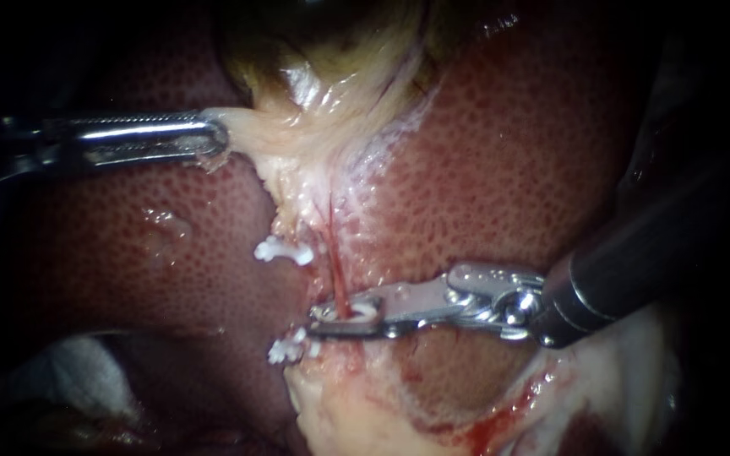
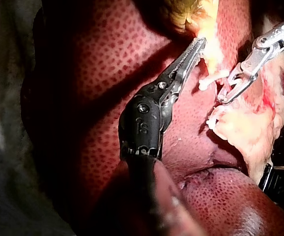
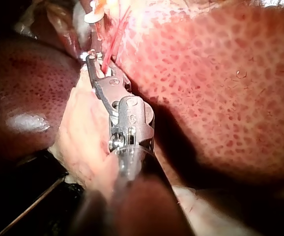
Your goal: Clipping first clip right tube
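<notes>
The right tube point(image 1: 334, 262) is a thin red strand running down from the pale gallbladder point(image 1: 323, 76). My right instrument point(image 1: 335, 319) comes in from the right; its jaws stand open around this tube with a narrow gap, and a bit of white shows inside them. In the right wrist view the red tube point(image 3: 113, 42) passes between the jaws of the right instrument point(image 3: 94, 61). My left instrument point(image 1: 213, 139) is shut on pale gallbladder tissue at the upper left and holds it taut. In the left wrist view the left instrument point(image 2: 197, 46) grips that same tissue.
White clips point(image 1: 283, 251) point(image 1: 289, 348) sit on both ends of the cut pale strand just left of the red tube. Dark red liver point(image 1: 509, 169) surrounds the field. Pale fatty tissue point(image 1: 365, 414) with some blood lies below. White gauze point(image 1: 78, 371) shows at the lower left.
</notes>
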You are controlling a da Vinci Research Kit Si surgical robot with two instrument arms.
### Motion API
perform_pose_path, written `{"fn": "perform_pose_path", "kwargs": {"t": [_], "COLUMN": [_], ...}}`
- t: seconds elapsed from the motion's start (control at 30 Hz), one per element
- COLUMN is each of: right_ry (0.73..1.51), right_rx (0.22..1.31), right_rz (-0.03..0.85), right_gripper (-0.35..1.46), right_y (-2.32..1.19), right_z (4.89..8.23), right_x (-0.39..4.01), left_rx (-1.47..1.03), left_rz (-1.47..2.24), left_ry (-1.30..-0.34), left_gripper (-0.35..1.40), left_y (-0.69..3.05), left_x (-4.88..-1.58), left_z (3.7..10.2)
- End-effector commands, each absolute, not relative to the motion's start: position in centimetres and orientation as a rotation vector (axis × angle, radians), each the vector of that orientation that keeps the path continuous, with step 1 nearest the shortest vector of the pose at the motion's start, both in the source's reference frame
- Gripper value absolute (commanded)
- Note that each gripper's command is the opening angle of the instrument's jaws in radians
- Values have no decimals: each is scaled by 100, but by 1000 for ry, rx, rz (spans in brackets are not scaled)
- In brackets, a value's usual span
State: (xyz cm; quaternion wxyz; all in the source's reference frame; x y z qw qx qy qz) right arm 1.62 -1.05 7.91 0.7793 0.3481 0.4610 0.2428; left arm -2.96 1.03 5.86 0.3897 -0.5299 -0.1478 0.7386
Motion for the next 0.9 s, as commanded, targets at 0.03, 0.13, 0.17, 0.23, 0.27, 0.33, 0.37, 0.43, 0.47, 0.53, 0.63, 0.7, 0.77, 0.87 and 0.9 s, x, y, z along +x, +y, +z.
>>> {"fn": "perform_pose_path", "kwargs": {"t": [0.03, 0.13, 0.17, 0.23, 0.27, 0.33, 0.37, 0.43, 0.47, 0.53, 0.63, 0.7, 0.77, 0.87, 0.9], "right_ry": [982, 953, 950, 946, 945, 940, 940, 938, 938, 938, 936, 937, 937, 935, 935], "right_rx": [769, 783, 783, 791, 796, 800, 801, 804, 804, 805, 808, 808, 808, 814, 815], "right_rz": [530, 536, 534, 542, 544, 535, 533, 537, 537, 536, 540, 539, 539, 541, 540], "right_gripper": [-35, -35, -35, -35, -35, -35, -35, -35, -35, -35, -35, -35, -35, -35, -35], "right_y": [-105, -105, -105, -105, -106, -106, -106, -106, -107, -107, -107, -108, -108, -108, -109], "right_z": [791, 791, 791, 791, 791, 790, 790, 790, 790, 790, 790, 790, 790, 790, 790], "right_x": [162, 161, 160, 160, 159, 159, 159, 159, 159, 159, 159, 158, 158, 158, 158], "left_rx": [-1347, -1347, -1347, -1347, -1347, -1347, -1347, -1347, -1347, -1347, -1347, -1347, -1347, -1347, -1347], "left_rz": [1878, 1878, 1878, 1878, 1878, 1878, 1878, 1878, 1878, 1878, 1878, 1877, 1878, 1878, 1878], "left_ry": [-376, -376, -376, -376, -375, -375, -375, -375, -375, -375, -375, -375, -375, -375, -375], "left_gripper": [-35, -35, -35, -35, -35, -35, -35, -35, -35, -35, -35, -35, -35, -35, -35], "left_y": [103, 103, 103, 103, 103, 103, 103, 103, 103, 103, 103, 103, 103, 103, 103], "left_x": [-296, -296, -296, -296, -296, -296, -296, -296, -296, -296, -296, -296, -296, -296, -296], "left_z": [586, 586, 586, 586, 586, 586, 586, 586, 586, 586, 586, 586, 586, 586, 586]}}
